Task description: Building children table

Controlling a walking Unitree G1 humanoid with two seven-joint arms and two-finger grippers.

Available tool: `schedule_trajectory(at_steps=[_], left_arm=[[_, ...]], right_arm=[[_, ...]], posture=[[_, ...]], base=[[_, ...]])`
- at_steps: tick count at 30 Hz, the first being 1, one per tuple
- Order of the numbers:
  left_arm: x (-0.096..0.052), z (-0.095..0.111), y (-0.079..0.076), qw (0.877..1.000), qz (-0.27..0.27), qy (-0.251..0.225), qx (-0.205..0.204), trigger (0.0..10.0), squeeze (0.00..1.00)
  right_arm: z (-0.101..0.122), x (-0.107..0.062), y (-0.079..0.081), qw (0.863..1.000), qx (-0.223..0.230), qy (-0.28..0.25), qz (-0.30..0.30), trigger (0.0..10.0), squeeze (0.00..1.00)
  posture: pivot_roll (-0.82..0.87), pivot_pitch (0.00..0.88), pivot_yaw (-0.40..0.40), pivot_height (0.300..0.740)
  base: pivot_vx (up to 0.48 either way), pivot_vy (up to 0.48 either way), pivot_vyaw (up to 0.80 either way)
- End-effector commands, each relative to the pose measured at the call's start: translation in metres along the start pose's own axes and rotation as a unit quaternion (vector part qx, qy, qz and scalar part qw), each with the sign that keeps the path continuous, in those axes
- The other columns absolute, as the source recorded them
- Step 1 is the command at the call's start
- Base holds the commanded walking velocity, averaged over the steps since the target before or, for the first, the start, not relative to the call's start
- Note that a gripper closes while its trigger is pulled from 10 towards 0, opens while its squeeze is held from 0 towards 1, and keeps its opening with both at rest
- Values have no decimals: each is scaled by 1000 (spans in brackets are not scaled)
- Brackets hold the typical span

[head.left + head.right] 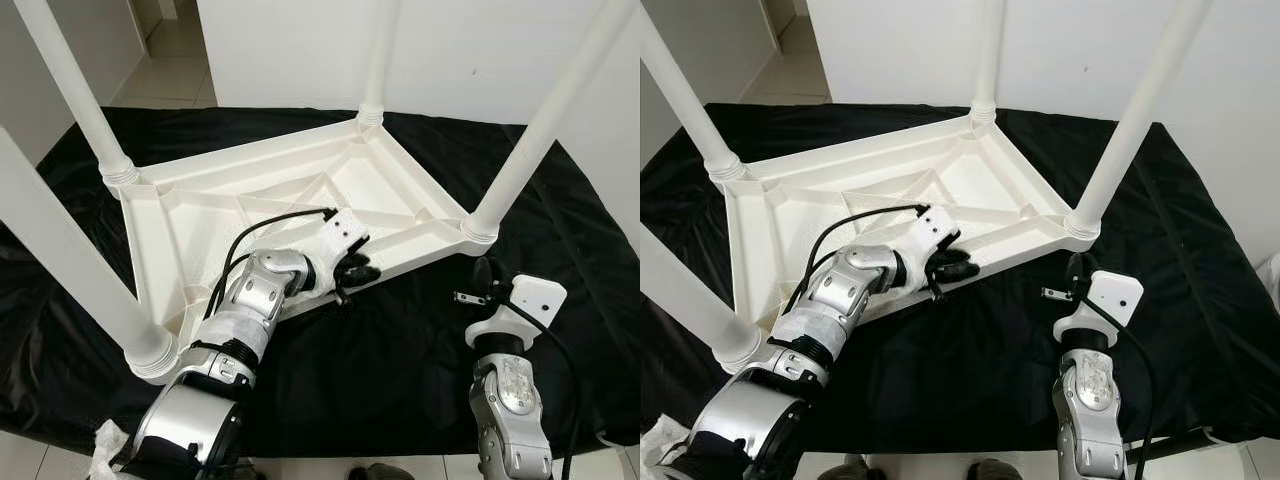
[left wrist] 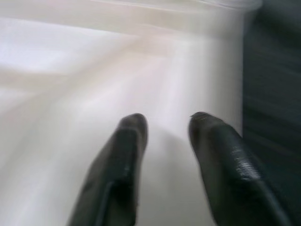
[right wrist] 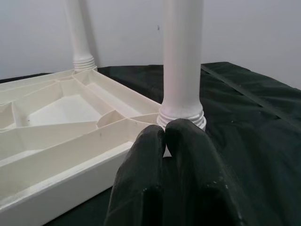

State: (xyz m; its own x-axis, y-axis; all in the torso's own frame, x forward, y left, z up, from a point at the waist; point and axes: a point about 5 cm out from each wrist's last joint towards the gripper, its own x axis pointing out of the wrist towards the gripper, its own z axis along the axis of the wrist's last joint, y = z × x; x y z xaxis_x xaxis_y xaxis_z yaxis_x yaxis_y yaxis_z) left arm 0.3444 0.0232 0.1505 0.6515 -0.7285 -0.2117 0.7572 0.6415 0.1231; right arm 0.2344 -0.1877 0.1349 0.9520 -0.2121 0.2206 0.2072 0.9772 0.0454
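On black cloth (image 1: 400, 370) over table: white table top (image 1: 290, 215) upside down, ribbed underside up, four white legs (image 1: 520, 150) standing upright at corners. Left gripper (image 1: 945, 265) at near long edge of table top, fingers (image 2: 127, 155) spread apart over white plastic, nothing between them. Right gripper (image 1: 485, 275) hovering over cloth just beside near-right leg, fingers (image 3: 188, 160) pressed together, empty, tips close to leg's threaded base (image 3: 181, 115).
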Motion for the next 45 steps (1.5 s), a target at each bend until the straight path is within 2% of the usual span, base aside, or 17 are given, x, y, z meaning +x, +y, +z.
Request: schedule_trajectory(at_steps=[1,4,5,7,9,13,15,16,18,19,22,23,24,26,30,38,45], left_arm=[[-3,4,-2,1000,4,-30,4,10000,1000],[-6,9,-5,998,-9,-57,22,10000,1000],[-10,12,-9,996,-28,-77,34,10000,0],[-21,16,-14,991,-66,-109,49,10000,0],[-30,16,-15,988,-88,-121,50,10000,0],[-40,12,-16,985,-117,-118,44,10000,0],[-40,12,-16,985,-117,-118,44,10000,0],[-54,7,-14,982,-141,-110,52,10000,0],[-59,5,-14,981,-146,-108,60,10000,0],[-65,-1,-6,985,-137,-89,58,10000,0],[-67,-3,-4,986,-133,-83,54,10000,0],[-74,-9,-1,986,-141,-70,59,10000,0],[-74,-9,-1,986,-141,-70,59,10000,0],[-88,-18,4,985,-147,-51,71,10000,0],[-97,-25,9,987,-138,-35,73,10000,0],[-119,-42,33,991,-112,31,73,10000,0],[-126,-47,33,985,-134,65,85,10000,0]], right_arm=[[-2,1,1,1000,1,4,3,10000,0],[-3,1,1,1000,1,4,4,10000,0],[-3,2,2,1000,2,5,5,10000,0],[-4,1,3,1000,2,6,8,10000,0],[-4,1,4,1000,2,7,9,10000,0],[-5,0,4,1000,2,8,10,10000,0],[-5,0,4,1000,2,8,10,10000,0],[-6,0,5,1000,3,9,12,10000,0],[-6,0,5,1000,3,10,13,10000,0],[-6,1,6,1000,3,10,14,10000,0],[-6,1,6,1000,3,11,15,10000,0],[-7,1,7,1000,4,11,16,10000,0],[-7,1,7,1000,4,11,16,10000,0],[-7,1,7,1000,5,11,17,10000,0],[-7,1,7,1000,5,11,18,10000,0],[-6,1,4,1000,4,12,16,10000,0],[-6,1,3,1000,4,11,11,10000,0]], posture=[[-59,0,11,740],[-54,0,10,740],[-51,0,8,740],[-50,0,9,740],[-49,0,9,740],[-43,0,7,740],[-43,0,7,740],[-35,0,5,740],[-35,0,5,740],[-29,0,2,740],[-29,0,2,740],[-20,0,-1,740],[-20,0,-1,740],[-17,2,-3,740],[-16,7,-3,740],[-10,26,-3,740],[-12,28,2,740]], base=[[0,0,0],[0,0,0],[0,0,0],[0,0,0],[0,0,0],[0,0,0],[0,0,0],[0,0,0],[0,0,0],[0,0,0],[0,0,0],[0,0,0],[0,0,0],[0,0,0],[0,0,0],[0,0,0],[0,0,0]])
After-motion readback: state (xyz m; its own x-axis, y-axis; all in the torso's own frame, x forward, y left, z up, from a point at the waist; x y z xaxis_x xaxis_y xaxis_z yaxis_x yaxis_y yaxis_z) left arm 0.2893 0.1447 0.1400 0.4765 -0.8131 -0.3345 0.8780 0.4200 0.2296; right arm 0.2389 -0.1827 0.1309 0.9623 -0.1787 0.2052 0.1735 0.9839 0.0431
